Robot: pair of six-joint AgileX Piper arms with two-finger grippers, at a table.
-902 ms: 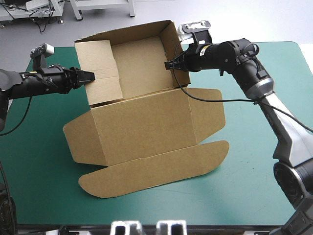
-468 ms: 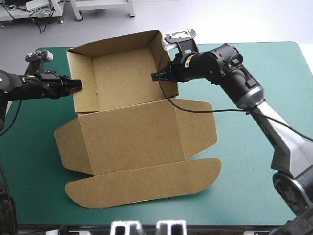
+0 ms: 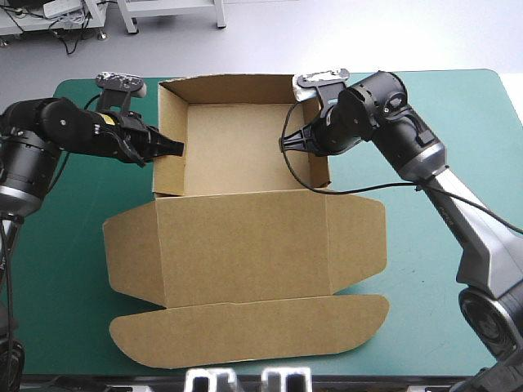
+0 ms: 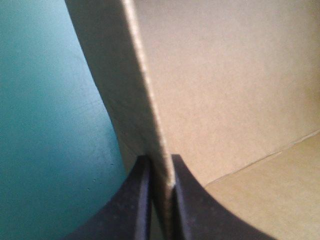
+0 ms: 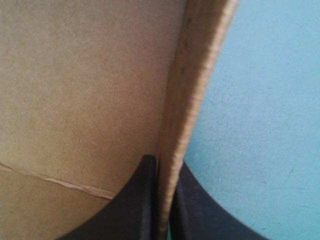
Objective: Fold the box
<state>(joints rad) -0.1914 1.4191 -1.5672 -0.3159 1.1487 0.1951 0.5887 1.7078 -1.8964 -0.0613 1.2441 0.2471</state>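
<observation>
The brown box point(image 3: 245, 135) is held up as an open tray over the far part of the teal-green table, walls raised, its wide lid point(image 3: 245, 245) reaching toward the near edge. My left gripper point(image 3: 174, 148) is shut on the tray's left wall; in the left wrist view that wall's edge point(image 4: 150, 120) runs up from between the black fingers point(image 4: 136, 200). My right gripper point(image 3: 288, 144) is shut on the right wall, whose edge point(image 5: 192, 95) rises between its fingers point(image 5: 142, 200) in the right wrist view. The tray's inside point(image 5: 80, 80) shows bare.
The lid's side flaps point(image 3: 355, 237) and rounded front flap point(image 3: 245, 331) spread over the near half of the table point(image 3: 458, 114). Teal-green cover shows bare on either side of the box and beyond the right wall point(image 5: 270, 125).
Both grippers have turned the tray square to the table, each holding its wall. The box was skewed and shifted left just before; the left wall's flap was folded in earlier still.
</observation>
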